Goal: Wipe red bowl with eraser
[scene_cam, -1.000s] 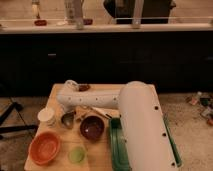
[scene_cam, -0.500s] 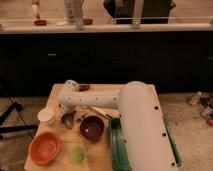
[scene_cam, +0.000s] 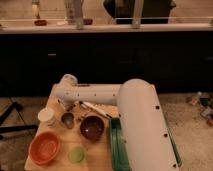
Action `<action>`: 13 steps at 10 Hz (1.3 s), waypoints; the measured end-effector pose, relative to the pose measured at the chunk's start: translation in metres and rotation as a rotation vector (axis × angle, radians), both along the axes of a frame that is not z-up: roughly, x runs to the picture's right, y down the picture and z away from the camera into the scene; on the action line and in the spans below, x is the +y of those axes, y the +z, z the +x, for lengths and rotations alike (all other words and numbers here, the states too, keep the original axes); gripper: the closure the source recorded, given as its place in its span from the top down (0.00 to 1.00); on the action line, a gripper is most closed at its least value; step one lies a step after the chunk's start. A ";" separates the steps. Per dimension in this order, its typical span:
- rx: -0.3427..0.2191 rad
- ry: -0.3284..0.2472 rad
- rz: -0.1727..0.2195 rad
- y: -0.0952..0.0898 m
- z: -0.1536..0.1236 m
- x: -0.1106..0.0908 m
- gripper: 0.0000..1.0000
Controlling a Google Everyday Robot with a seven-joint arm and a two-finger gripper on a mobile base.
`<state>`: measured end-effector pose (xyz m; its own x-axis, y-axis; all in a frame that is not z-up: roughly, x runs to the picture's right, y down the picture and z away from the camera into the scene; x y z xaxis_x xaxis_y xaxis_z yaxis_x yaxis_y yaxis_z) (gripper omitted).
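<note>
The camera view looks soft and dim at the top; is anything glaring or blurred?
Camera view: soft all over; warm light falls on the wooden table and dark red bowl, the cabinets behind stay dark. The white arm is brightest. The gripper, shut, sits beside the bowl.

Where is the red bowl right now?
The red bowl sits mid-table in the camera view, between the orange bowl on its left and the green tray on its right; the gripper is just left of it.

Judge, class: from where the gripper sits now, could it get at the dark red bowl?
Probably yes. The gripper, shut, sits low over the table just left of the dark red bowl, with a small grey cup and a small object between them; only the white cup lies on its other side.
</note>
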<state>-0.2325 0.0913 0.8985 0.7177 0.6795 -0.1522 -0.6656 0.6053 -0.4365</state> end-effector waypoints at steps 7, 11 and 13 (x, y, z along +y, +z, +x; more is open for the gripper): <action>-0.169 -0.099 0.110 -0.091 0.011 -0.029 0.00; -0.343 -0.236 0.103 -0.143 0.010 0.010 0.00; -0.422 -0.310 0.085 -0.166 0.006 0.036 0.00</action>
<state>-0.2262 0.1269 0.7327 0.8738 0.4230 0.2399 -0.2265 0.7906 -0.5689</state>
